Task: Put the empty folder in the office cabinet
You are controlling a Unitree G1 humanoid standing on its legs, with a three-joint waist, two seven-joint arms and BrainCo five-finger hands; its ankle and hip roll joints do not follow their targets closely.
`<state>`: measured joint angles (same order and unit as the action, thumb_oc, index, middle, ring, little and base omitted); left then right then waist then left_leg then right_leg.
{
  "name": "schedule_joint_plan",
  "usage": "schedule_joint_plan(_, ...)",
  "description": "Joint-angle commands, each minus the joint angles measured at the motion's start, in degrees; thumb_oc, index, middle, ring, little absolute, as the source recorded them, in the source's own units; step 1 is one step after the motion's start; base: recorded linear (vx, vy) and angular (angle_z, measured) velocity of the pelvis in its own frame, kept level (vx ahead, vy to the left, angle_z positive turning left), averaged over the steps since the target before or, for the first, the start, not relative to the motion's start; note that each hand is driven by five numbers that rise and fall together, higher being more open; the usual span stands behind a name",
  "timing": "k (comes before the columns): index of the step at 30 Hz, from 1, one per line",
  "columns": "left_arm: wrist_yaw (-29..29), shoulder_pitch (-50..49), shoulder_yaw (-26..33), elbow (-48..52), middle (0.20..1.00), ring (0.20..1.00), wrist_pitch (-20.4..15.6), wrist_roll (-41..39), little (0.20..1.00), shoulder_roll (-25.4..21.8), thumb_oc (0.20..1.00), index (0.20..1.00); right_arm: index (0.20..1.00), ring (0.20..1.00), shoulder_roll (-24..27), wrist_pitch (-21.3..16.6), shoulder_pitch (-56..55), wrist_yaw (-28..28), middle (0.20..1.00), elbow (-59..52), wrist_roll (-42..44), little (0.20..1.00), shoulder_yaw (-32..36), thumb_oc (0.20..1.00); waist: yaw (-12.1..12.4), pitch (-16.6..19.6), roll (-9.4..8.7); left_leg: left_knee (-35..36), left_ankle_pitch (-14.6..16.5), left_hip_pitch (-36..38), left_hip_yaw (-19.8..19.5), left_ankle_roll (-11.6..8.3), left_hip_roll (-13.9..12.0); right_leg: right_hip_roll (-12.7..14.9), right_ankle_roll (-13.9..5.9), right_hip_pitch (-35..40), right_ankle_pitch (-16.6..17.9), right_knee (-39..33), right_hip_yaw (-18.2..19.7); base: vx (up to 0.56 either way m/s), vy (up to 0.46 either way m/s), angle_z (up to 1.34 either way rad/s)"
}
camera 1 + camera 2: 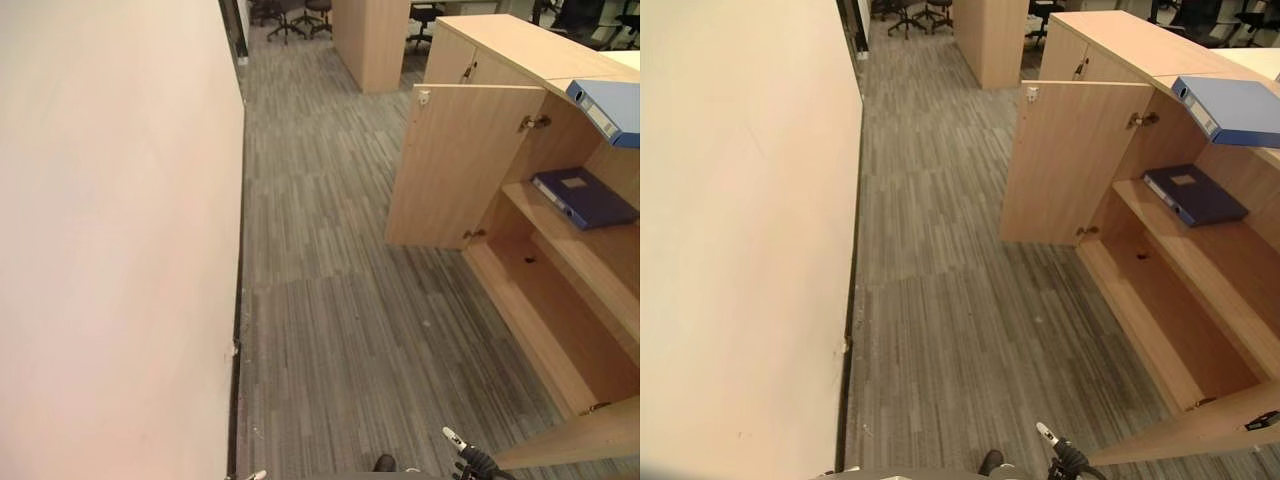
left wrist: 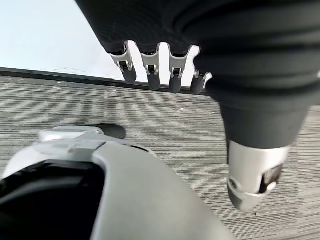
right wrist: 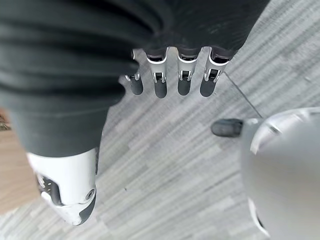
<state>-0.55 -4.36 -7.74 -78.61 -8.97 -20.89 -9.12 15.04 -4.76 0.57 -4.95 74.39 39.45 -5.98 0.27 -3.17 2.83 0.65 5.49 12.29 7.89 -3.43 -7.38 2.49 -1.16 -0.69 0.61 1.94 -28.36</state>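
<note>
Two hands, left (image 2: 200,60) and right (image 3: 150,55), hung empty, fingers relaxed; the blue folder (image 1: 1230,108) on the cabinet (image 1: 1120,40) top's edge looked stiff, probably light, best gripped by its spine.

A dark blue folder (image 1: 1195,194) lies flat on the open cabinet's (image 1: 1070,160) upper shelf (image 1: 1220,250), apparently alone.

Head downward; wrists close above carpet (image 2: 150,115)

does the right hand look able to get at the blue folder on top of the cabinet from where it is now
Probably not yet. The right hand hangs low over the carpet, fingers straight and empty, while the blue folder lies up on the cabinet top, well ahead. The near cabinet door stands open between them.
</note>
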Motion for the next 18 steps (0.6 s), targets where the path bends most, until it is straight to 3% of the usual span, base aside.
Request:
schedule_joint_plan(1,-0.5,1.8,-0.3,-0.5,1.000,1.000,-0.9,1.0,1.000,1.0,1.000,1.000,1.000,1.000,-2.7,-1.3,2.6,-0.5,1.000,2.3,1.9,1.000,1.0,1.000,-0.5,0.7,-0.22,-0.3,3.2,3.0,-1.1,0.81,5.8,3.1,-5.95,-4.9,5.7,-1.5,-0.4,0.26,-0.131,0.15)
schedule_joint_plan(5,-0.9,2.7,0.0,0.2,1.000,1.000,-1.2,-0.7,1.000,0.6,1.000,1.000,1.000,1.000,-2.4,-1.4,2.3,-0.3,1.000,2.1,1.5,1.000,0.4,1.000,-0.6,0.8,-0.28,-9.6,-3.1,1.0,-0.7,-3.25,2.1,1.2,-3.21,-2.3,1.4,0.8,-0.1,0.30,-0.209,0.13)
schedule_joint_plan(9,-1.2,2.8,0.6,1.1,1.000,1.000,-0.8,-2.1,1.000,-0.1,1.000,1.000,1.000,1.000,-1.7,-1.2,2.2,0.1,1.000,2.1,0.8,1.000,0.2,1.000,1.0,-1.1,-2.18,-36.6,-12.5,-10.1,-0.1,-5.01,-1.2,-0.3,1.36,1.7,-2.8,1.0,1.3,0.17,-0.227,-0.08)
schedule_joint_plan(10,-1.2,2.8,0.6,1.1,1.000,1.000,-0.8,-2.1,1.000,-0.2,1.000,1.000,1.000,1.000,-1.8,-1.2,2.2,0.1,1.000,2.1,0.8,1.000,0.2,1.000,0.9,-1.1,-2.09,-37.1,-12.3,-10.5,-0.3,-5.09,-1.3,-0.4,1.46,1.6,-2.9,1.0,1.3,0.19,-0.211,-0.40)
schedule_joint_plan(11,-1.5,2.5,1.0,1.3,1.000,1.000,-0.7,-2.8,1.000,-0.3,1.000,1.000,1.000,1.000,-1.2,-0.9,2.5,0.4,1.000,2.0,0.8,1.000,0.2,1.000,2.2,-2.5,-3.12,-45.0,-12.0,-15.5,1.3,-4.32,-2.0,0.0,2.24,3.6,-4.2,0.9,2.2,0.18,-0.130,-0.42)
schedule_joint_plan(12,-1.5,2.4,1.1,1.3,1.000,1.000,-0.7,-3.1,1.000,-0.3,1.000,1.000,1.000,1.000,-1.2,-0.9,2.6,0.4,1.000,1.9,0.8,1.000,0.3,1.000,2.6,-2.7,-3.14,-45.7,-10.9,-17.3,2.3,-3.66,-2.6,0.0,2.33,4.3,-4.7,0.9,2.8,0.35,-0.101,-0.34)
schedule_joint_plan(13,-1.3,1.7,1.5,0.6,1.000,1.000,-0.7,-3.2,1.000,-0.1,1.000,1.000,1.000,1.000,-1.1,-0.7,2.2,0.2,1.000,2.0,0.8,1.000,0.2,1.000,3.5,-2.8,-3.76,-43.4,-7.5,-21.8,3.9,-2.27,-3.7,1.2,1.83,5.8,-5.7,0.9,3.9,0.29,0.050,-0.16)
schedule_joint_plan(15,-1.3,1.0,1.8,-0.1,1.000,1.000,-0.8,-3.1,1.000,-0.1,1.000,1.000,1.000,1.000,-1.0,-0.9,1.9,0.0,1.000,2.2,-0.1,1.000,0.0,1.000,4.5,-3.0,-4.23,-35.7,-4.7,-24.5,3.4,-1.02,-3.8,2.3,0.66,7.3,-6.0,0.5,5.1,0.29,0.134,-0.44)
schedule_joint_plan(17,-1.1,0.8,1.8,-0.4,1.000,1.000,-0.8,-3.5,1.000,-0.2,1.000,1.000,1.000,1.000,-0.7,-0.9,1.8,-0.1,1.000,2.3,-0.9,1.000,-0.2,1.000,5.4,-2.9,-4.16,-23.5,-5.3,-25.2,1.3,-1.09,-3.4,3.2,-0.57,8.7,-6.3,0.1,6.1,0.24,0.193,-0.53)
schedule_joint_plan(18,-1.2,0.8,2.0,-0.6,1.000,1.000,-0.9,-3.8,1.000,-0.2,1.000,1.000,1.000,1.000,-0.7,-0.9,1.7,0.0,1.000,2.3,-1.2,1.000,-0.3,1.000,5.7,-3.0,-4.21,-17.0,-7.5,-25.2,0.1,-1.69,-3.6,3.7,-1.16,9.6,-6.7,0.0,6.3,0.22,0.221,-0.40)
